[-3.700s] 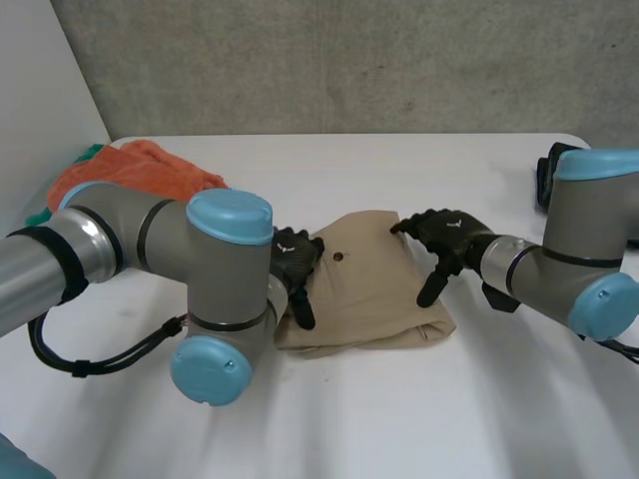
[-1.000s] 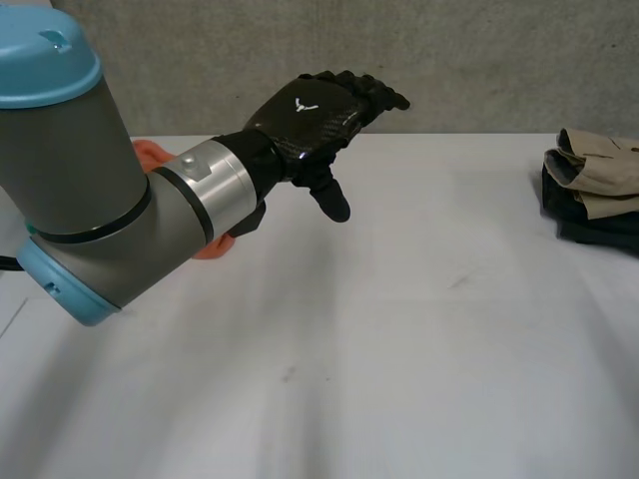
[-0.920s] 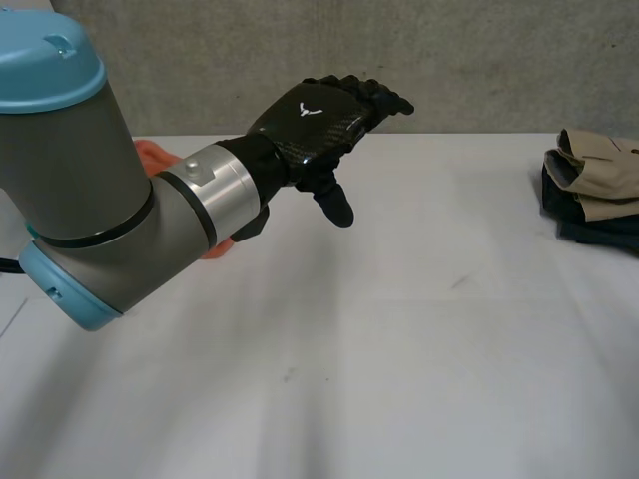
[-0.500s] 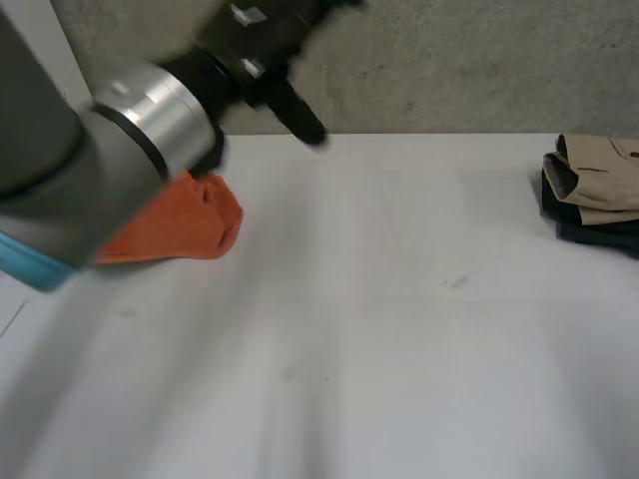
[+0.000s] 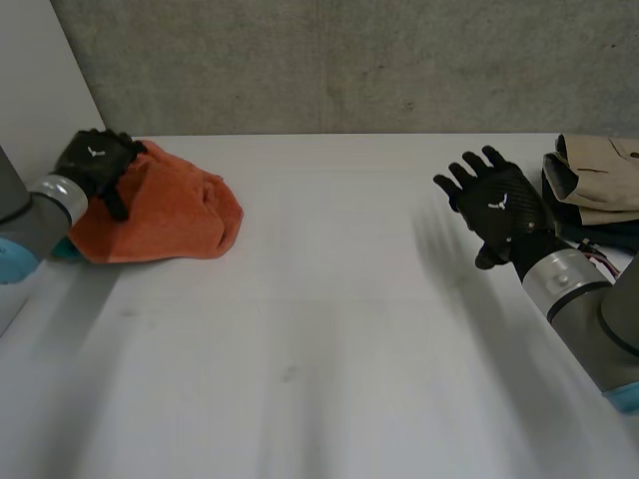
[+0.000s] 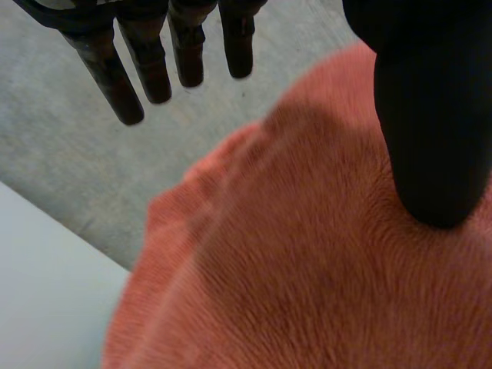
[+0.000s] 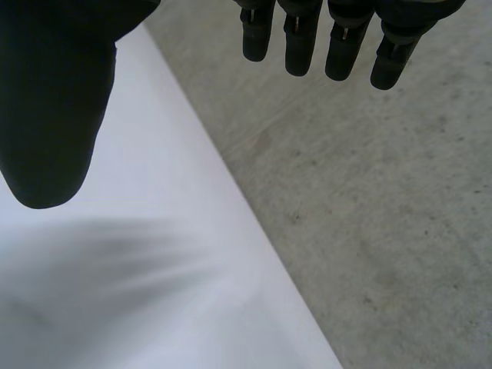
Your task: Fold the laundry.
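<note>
Laundry looks part done: at the far right edge of the table (image 5: 329, 329) a beige piece (image 5: 599, 170) lies folded on top of a dark piece (image 5: 599, 238), and that stack reads as finished work. What is left, as far as the views show, is the orange cloth (image 5: 165, 215) and a green piece showing from under it, a crumpled heap at the far left, not yet spread or folded. The left hand (image 5: 95, 160) is over the far left part of that heap. In its wrist view the fingers are straight and clear of the fabric, and the thumb hangs just above or lightly on the orange pile, so the hand is released and grips nothing yet. The right hand (image 5: 496, 205) is raised above the table on the right, just beside the stack but apart from it, with its fingers spread and nothing in them. The middle of the table is where the heap would probably have to be laid flat. My judgement is that the next step is to close the left hand on the cloth and draw it toward the middle, where both hands can reach it
</note>
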Controlling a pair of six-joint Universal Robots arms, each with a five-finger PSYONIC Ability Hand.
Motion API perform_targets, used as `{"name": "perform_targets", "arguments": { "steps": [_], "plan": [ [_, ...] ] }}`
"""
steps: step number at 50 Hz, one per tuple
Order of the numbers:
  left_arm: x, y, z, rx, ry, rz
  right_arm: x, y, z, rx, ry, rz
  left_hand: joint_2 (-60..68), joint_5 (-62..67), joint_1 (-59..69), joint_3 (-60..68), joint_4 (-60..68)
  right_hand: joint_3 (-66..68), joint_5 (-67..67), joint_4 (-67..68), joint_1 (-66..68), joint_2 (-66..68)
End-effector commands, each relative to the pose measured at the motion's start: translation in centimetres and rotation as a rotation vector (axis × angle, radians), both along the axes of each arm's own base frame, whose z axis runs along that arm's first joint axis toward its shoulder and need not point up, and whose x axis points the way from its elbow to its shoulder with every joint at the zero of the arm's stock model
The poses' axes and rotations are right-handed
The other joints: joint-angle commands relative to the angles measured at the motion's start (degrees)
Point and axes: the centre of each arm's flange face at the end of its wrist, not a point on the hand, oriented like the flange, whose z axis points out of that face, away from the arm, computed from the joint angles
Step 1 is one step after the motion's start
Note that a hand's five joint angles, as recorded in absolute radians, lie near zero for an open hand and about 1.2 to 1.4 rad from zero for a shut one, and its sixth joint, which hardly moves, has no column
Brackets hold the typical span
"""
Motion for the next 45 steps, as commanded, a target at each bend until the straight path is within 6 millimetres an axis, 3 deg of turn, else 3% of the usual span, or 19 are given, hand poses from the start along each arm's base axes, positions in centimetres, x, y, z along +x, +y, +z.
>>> {"name": "perform_targets", "arguments": {
  "steps": [1, 3, 7, 8, 11, 12, 15, 16, 19, 23, 27, 30, 33, 34, 37, 38, 41, 42, 45],
  "plan": [
    [-0.5, -1.8, -2.0, -0.051, 0.112, -0.026, -0.5, -0.2, -0.6, 0.001, 0.055, -0.027, 41.4, 41.3, 41.9, 41.7, 41.8, -1.9, -2.4, -2.1, -2.9, -2.4],
    [-0.9, -1.8, -1.7, -0.068, 0.132, -0.033, -0.7, -0.2, -0.6, 0.001, 0.056, -0.038, 65.1, 65.0, 65.5, 65.4, 65.5, -1.9, -2.4, -2.1, -2.9, -2.4],
    [-3.0, -0.6, 3.5, -0.165, 0.2, -0.055, -0.8, -0.4, -0.6, -0.001, 0.057, -0.06, 65.2, 65.1, 65.6, 65.5, 65.6, -1.9, -2.4, -2.1, -2.9, -2.4],
    [-3.7, 0.4, 6.2, -0.203, 0.24, -0.06, -0.8, -0.4, -0.5, -0.002, 0.057, -0.061, 65.2, 65.1, 65.6, 65.5, 65.6, -1.9, -2.4, -2.1, -2.9, -2.4],
    [-4.9, 2.4, 10.0, -0.252, 0.312, -0.086, -0.8, -0.4, -0.4, -0.007, 0.056, -0.064, 65.2, 65.1, 65.6, 65.5, 65.6, -1.9, -2.4, -2.1, -2.9, -2.4],
    [-5.9, 3.8, 12.4, -0.286, 0.363, -0.12, -0.8, -0.5, -0.3, -0.01, 0.055, -0.065, 65.2, 65.1, 65.6, 65.5, 65.6, -1.9, -2.4, -2.1, -2.9, -2.4],
    [-7.6, 6.2, 16.1, -0.331, 0.446, -0.189, -0.8, -0.6, -0.3, -0.012, 0.053, -0.066, 65.2, 65.1, 65.6, 65.5, 65.6, -1.9, -2.4, -2.1, -2.9, -2.4],
    [-8.7, 8.4, 19.0, -0.362, 0.519, -0.244, -0.8, -0.6, -0.3, -0.012, 0.053, -0.066, 65.2, 65.1, 65.6, 65.5, 65.6, -1.9, -2.4, -2.1, -2.9, -2.4],
    [-9.6, 11.6, 23.0, -0.393, 0.637, -0.327, -0.9, -0.5, -0.4, -0.007, 0.055, -0.072, 65.2, 65.1, 65.6, 65.5, 65.6, -1.9, -2.4, -2.1, -2.9, -2.4],
    [-10.0, 13.8, 25.9, -0.401, 0.772, -0.383, -1.0, -0.5, -0.5, -0.002, 0.055, -0.09, 65.2, 65.1, 65.6, 65.5, 65.6, -1.9, -2.4, -2.1, -2.9, -2.4],
    [-10.9, 14.9, 26.4, -0.345, 0.91, -0.411, -1.3, -0.6, -0.6, 0.002, 0.054, -0.115, 65.2, 65.1, 65.6, 65.5, 65.6, -1.9, -2.4, -2.1, -2.9, -2.4],
    [-11.1, 14.9, 25.8, -0.308, 0.966, -0.393, -1.4, -0.7, -0.5, 0.0, 0.052, -0.133, 65.2, 65.1, 65.6, 65.5, 65.6, -1.9, -2.4, -2.1, -2.9, -2.4],
    [-11.5, 13.8, 23.4, -0.242, 0.978, -0.343, -1.5, -0.9, -0.3, 0.001, 0.041, -0.157, 65.2, 65.1, 65.6, 65.5, 65.6, -1.9, -2.4, -2.1, -2.9, -2.4],
    [-12.4, 13.0, 20.5, -0.165, 0.962, -0.318, -1.6, -1.0, -0.2, 0.002, 0.033, -0.165, 65.2, 65.1, 65.6, 65.5, 65.6, -1.9, -2.4, -2.1, -2.9, -2.4],
    [-13.9, 12.4, 15.7, -0.021, 0.926, -0.287, -1.9, -1.2, 0.2, 0.017, -0.015, -0.188, 65.2, 65.1, 65.6, 65.5, 65.6, -1.9, -2.4, -2.1, -2.9, -2.4],
    [-14.4, 12.0, 12.4, 0.078, 0.894, -0.247, -2.0, -1.3, 0.3, 0.027, -0.031, -0.193, 65.2, 65.1, 65.6, 65.5, 65.6, -1.9, -2.4, -2.1, -2.9, -2.4],
    [-14.8, 11.7, 7.4, 0.214, 0.835, -0.177, -2.5, -1.6, 0.5, 0.081, -0.097, -0.208, 65.2, 65.1, 65.6, 65.5, 65.6, -1.9, -2.4, -2.1, -2.9, -2.4],
    [-14.8, 11.6, 4.3, 0.297, 0.791, -0.132, -2.5, -1.6, 0.6, 0.096, -0.114, -0.209, 65.2, 65.1, 65.6, 65.5, 65.6, -1.9, -2.4, -2.1, -2.9, -2.4],
    [-14.8, 12.2, -0.2, 0.412, 0.687, -0.072, -2.6, -1.4, 1.0, 0.162, -0.167, -0.21, 65.2, 65.1, 65.6, 65.5, 65.6, -1.9, -2.4, -2.1, -2.9, -2.4]
  ]
}}
